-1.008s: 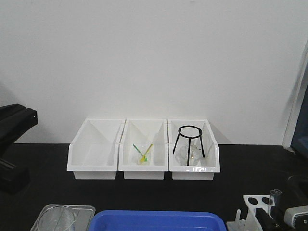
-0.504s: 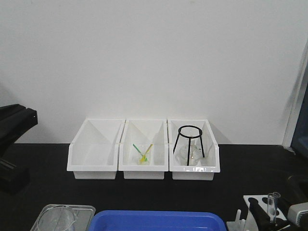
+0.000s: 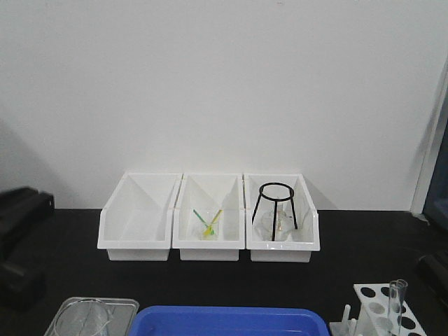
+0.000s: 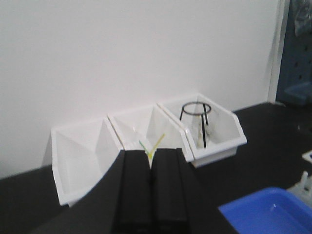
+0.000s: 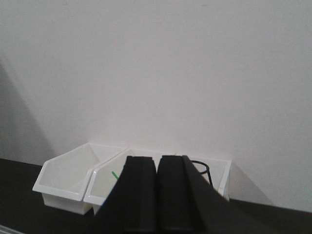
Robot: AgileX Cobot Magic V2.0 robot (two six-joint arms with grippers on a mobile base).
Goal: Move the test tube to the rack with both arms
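As viewed from the front, found test tube (image 3: 397, 308) upright in a hole toward the right side of rack (image 3: 408, 320), near right corner of black table (image 3: 350, 238), with rim above the plate and lower end cut by the frame edge. Held by neither gripper. Noted short white pegs (image 3: 346, 313) on the rack's left side. Logged left gripper (image 4: 150, 156) with jaws pressed together, nothing between, raised and pointed at the bins. Logged right gripper (image 5: 157, 161) the same way: jaws together, nothing between, facing the wall. Caught left arm (image 3: 24, 210) only as a dark blur at the left edge. Counted three white bins (image 3: 136, 231) side by side against the far wall: middle one with green and yellow sticks (image 3: 207, 221), right one with black wire stand (image 3: 273, 217) over a clear flask (image 3: 283, 227). Spotted blue tub (image 3: 231, 320) at near centre, beside metal tray (image 3: 126, 301) with beaker (image 3: 84, 318) at near left.
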